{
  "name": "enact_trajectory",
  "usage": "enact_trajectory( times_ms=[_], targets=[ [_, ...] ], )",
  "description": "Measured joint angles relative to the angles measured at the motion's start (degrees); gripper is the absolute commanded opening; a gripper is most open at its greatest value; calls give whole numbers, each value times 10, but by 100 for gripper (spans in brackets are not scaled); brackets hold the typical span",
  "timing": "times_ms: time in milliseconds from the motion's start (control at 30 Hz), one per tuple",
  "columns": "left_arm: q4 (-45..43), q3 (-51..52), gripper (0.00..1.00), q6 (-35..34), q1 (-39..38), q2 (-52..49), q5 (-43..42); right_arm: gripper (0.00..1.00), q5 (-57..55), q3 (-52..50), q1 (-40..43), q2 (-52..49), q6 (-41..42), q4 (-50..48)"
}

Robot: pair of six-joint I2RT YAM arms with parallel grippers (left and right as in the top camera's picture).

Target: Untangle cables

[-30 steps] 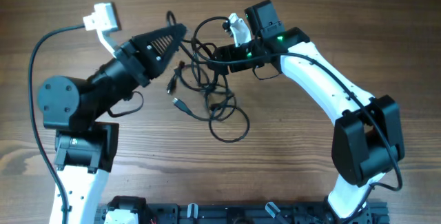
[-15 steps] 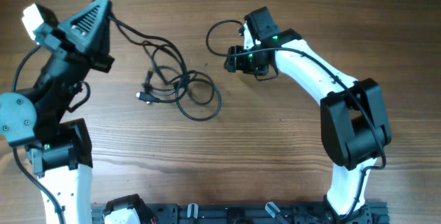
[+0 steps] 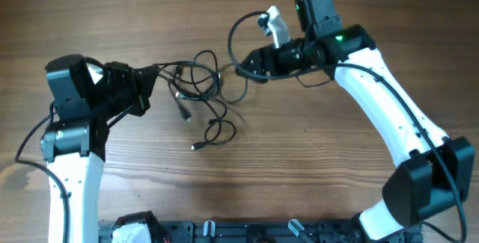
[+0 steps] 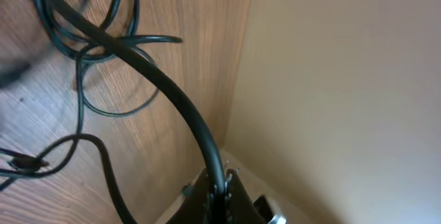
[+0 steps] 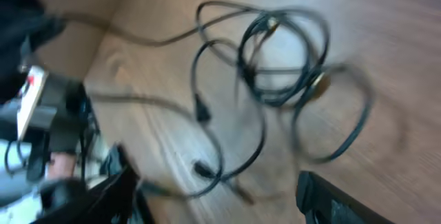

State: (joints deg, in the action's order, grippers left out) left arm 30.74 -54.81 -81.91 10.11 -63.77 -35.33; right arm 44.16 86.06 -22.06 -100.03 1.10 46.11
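The cables (image 3: 198,86) lie as a loose knot on the table (image 3: 337,168) between the two arms, a little left of centre and towards the far side. One curl trails nearward to a plug end (image 3: 196,146). The left gripper (image 3: 144,78) is clamped together on a single strand (image 3: 166,67), which runs from its jaws rightward into the knot. The right gripper (image 3: 245,67) sits just right of the knot with its jaws spread apart and nothing visibly held. Its wrist view is blurred but shows the tangle directly ahead of the fingers. The bundle's long axis therefore runs left to right, from one pincer to the other, and the right arm is both free and nearer the knot's core. The coming move probably calls for that gripper to close on a loop at the knot's right side and draw it rightward against the left's hold. Bare wood lies open to the right and near. The left wrist view shows a table edge close by the strand, though I cannot tell which edge.
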Motion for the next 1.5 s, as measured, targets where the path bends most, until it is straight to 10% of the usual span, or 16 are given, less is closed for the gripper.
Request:
enact_trajectory(
  times_ms=[200,400,633,733,833,933,1500],
  targets=[
    [-3,0,4,-33,0,-16,8,77,-3,-53,-50,-25,-52,1],
    [-14,0,4,-30,0,-17,0,62,-87,-54,-91,-74,153,-26],
    [-13,0,4,178,0,-17,10,50,-93,-54,-134,-139,254,-56],
    [-1,0,4,243,0,-21,12,39,-92,-54,-143,-165,274,-69],
    [14,0,4,268,0,-39,13,5,-90,-55,-146,-183,284,-90],
    [38,0,4,284,0,-63,21,4,-88,-55,-143,-183,289,-100],
    [140,-1,4,431,-1,-88,239,4,-60,-57,243,-39,198,-48]
  ],
)
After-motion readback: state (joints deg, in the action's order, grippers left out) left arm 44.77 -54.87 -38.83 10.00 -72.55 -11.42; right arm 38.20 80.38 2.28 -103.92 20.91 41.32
